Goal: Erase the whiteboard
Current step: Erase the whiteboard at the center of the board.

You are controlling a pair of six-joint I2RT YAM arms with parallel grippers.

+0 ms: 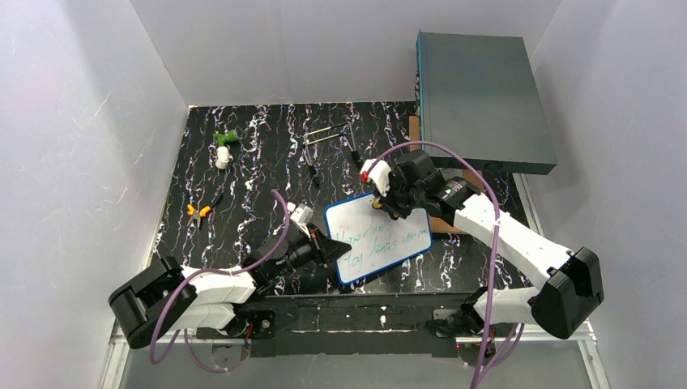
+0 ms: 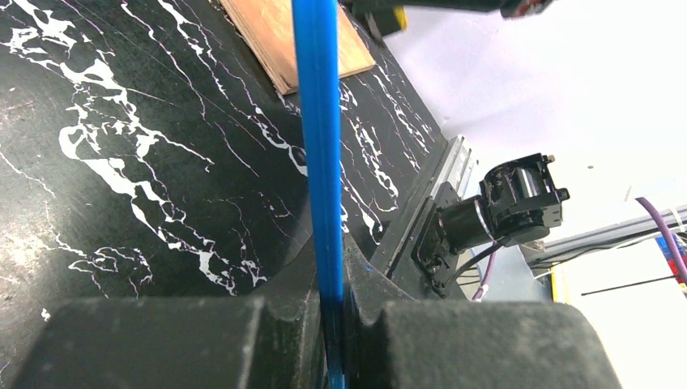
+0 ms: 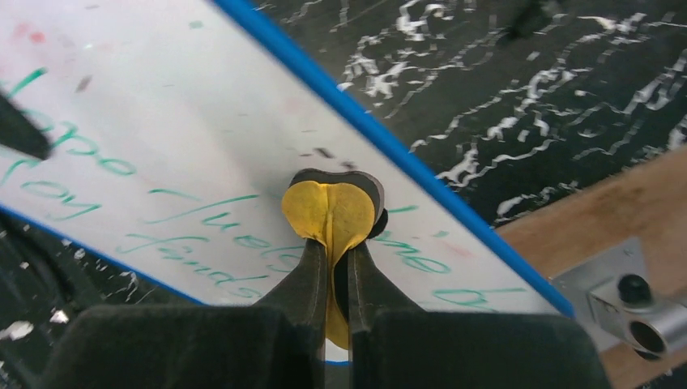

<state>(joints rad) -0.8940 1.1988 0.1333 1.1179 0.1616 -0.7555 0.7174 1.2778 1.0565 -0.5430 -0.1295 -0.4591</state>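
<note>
While the left gripper (image 2: 328, 279) pinches the blue frame at the left edge of the whiteboard (image 1: 381, 243), its fingers closed tight on that rim, the right gripper (image 3: 333, 231) is clamped on a yellow pad (image 3: 320, 211) and presses it against the board's white face near the far edge, among green handwriting that runs in lines across the surface. The board is held askew above the black marbled table (image 1: 243, 186), between the two arms. Just beyond its right corner lies a wooden slab (image 3: 632, 203), with a large grey-teal box (image 1: 482, 89) farther on. Well to the left of the board lie orange-handled pliers (image 1: 198, 211) and, farther off, a green and white object (image 1: 224, 146); a metal frame with black-gripped legs lies beyond its far edge.
</note>
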